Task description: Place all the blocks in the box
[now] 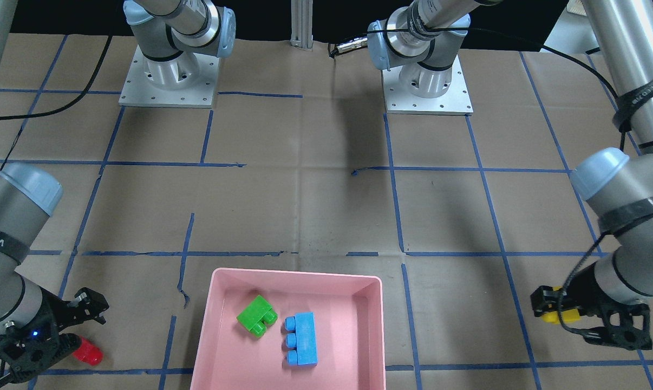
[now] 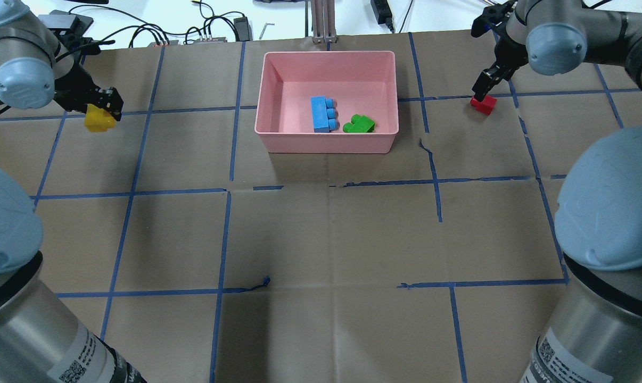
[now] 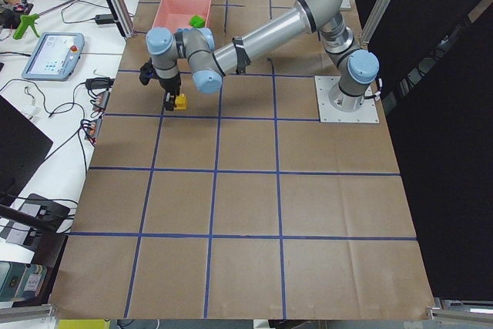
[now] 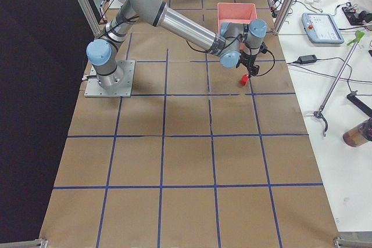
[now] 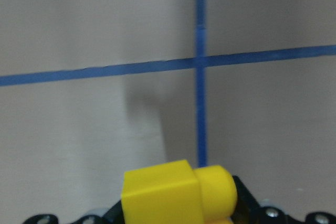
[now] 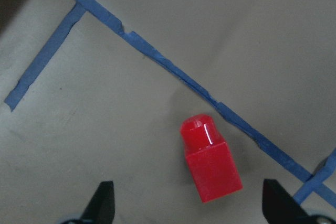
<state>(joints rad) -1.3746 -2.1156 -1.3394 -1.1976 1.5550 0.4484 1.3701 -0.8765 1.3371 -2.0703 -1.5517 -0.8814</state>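
**Holding yellow, straddling red: two bricks boxed, two outside**

At the far left of the bench (image 2: 326,239), the left hand (image 2: 105,108) is clamped on the yellow brick (image 2: 98,119). The left wrist view shows the brick wedged between the black fingers, its stud end pointing right. The brick's shadow falls on the brown paper a little beyond it, beside a crossing of blue tape lines (image 5: 201,61).

At the far right, the right hand (image 2: 483,89) hangs over the red brick (image 2: 483,104) with its jaws spread wide. In the right wrist view the two fingertips (image 6: 102,205) stand well to either side of the brick, touching neither side of it. The red brick lies on the paper, its rounded stud aimed at a diagonal strip of tape just beside it.

The pink box (image 2: 326,143) sits at the far middle of the bench, between the two hands and well apart from both. Inside, toward its near wall, the light blue brick (image 2: 321,113) lies on the left with its three studs facing right. The green brick (image 2: 359,124) lies just beside it on the right, with a small gap between them.
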